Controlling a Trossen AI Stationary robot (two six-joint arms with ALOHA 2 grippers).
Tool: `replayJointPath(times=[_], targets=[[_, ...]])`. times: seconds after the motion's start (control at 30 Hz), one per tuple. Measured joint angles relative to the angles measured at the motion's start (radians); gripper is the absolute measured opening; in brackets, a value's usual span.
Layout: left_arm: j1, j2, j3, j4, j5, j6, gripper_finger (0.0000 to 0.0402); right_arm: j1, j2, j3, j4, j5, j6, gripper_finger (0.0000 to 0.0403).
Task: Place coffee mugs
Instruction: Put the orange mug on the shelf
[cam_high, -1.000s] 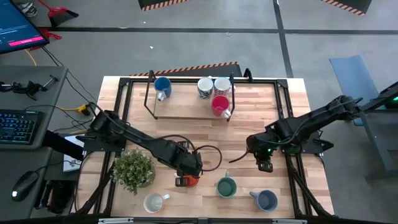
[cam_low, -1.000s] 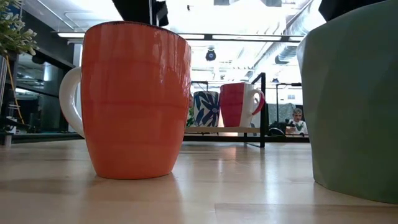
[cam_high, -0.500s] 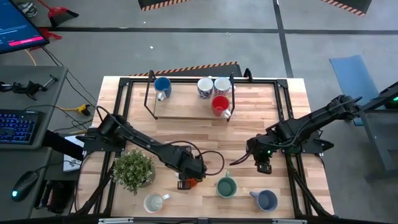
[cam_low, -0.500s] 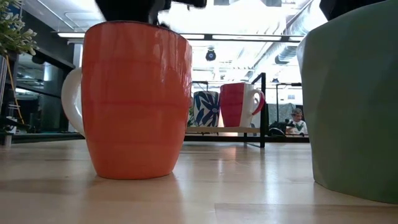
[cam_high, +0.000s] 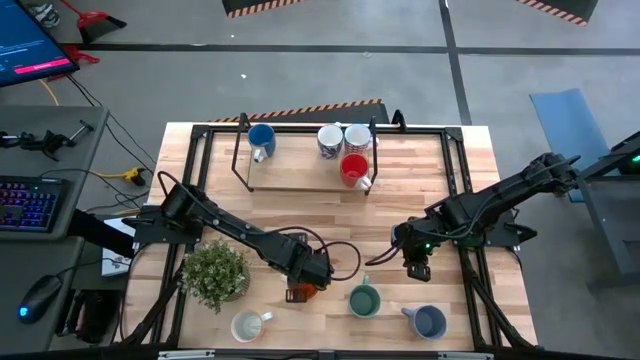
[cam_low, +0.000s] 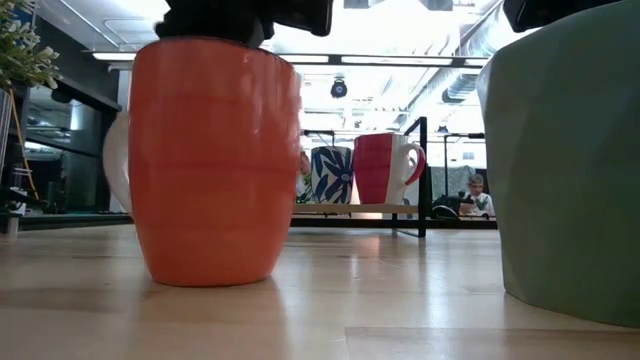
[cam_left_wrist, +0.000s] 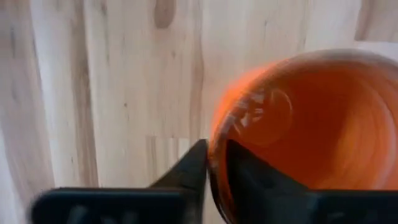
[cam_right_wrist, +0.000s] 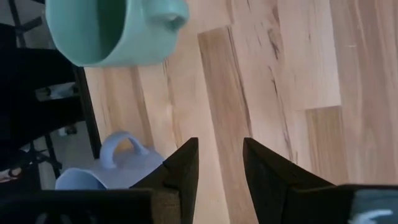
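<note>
Glazed mugs on a pale wooden table (cam_high: 430, 180).
The orange mug (cam_low: 215, 160) is glossy, ringed ceramic; beside it the green mug (cam_low: 565, 160) looks matt; the table's planks are smooth, grained.

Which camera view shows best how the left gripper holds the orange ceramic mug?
The left wrist view: the left gripper has one finger inside and one outside the rim of the orange ceramic mug. The low view shows the mug's side with the gripper on top. In the high view the arm mostly covers it. The right wrist view lacks it.
</note>
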Motion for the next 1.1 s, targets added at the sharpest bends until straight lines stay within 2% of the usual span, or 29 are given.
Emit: replayJointPath(times=[0.07, 0.27, 0.43, 0.5, 0.67, 0.83, 0.97, 1.1], targets=[[0.007, 0.0, 0.0, 0.002, 0.001, 0.002, 0.0013, 0.0, 0.0, 0.0, 0.001, 0.003, 0.0, 0.0108], [0.049, -0.048, -0.001, -0.037, -0.049, 0.045, 0.0007, 0.0, 0.0, 0.0, 0.001, 0.043, -0.004, 0.0108], [0.127, -0.148, 0.031, -0.168, -0.085, 0.103, 0.0005, 0.0, 0.0, 0.0, 0.005, 0.086, -0.009, 0.0108], [0.185, -0.18, 0.032, -0.204, -0.093, 0.145, 0.0005, 0.0, 0.0, 0.0, 0.008, 0.112, -0.017, 0.0108], [0.414, -0.191, 0.031, -0.191, -0.102, 0.301, 0.0005, -0.002, 0.0, 0.0, 0.048, 0.17, -0.035, 0.0108], [0.63, -0.191, 0.038, -0.165, -0.049, 0.415, 0.0005, -0.003, 0.0, 0.0, 0.077, 0.172, -0.032, 0.0108], [0.754, -0.192, 0.044, -0.164, -0.02, 0.494, 0.0005, -0.003, 0.0, 0.0, 0.08, 0.172, -0.027, 0.0108], [0.841, -0.183, 0.046, -0.136, -0.019, 0.509, 0.0005, -0.003, 0.0, 0.0, 0.082, 0.172, -0.029, 0.0108]])
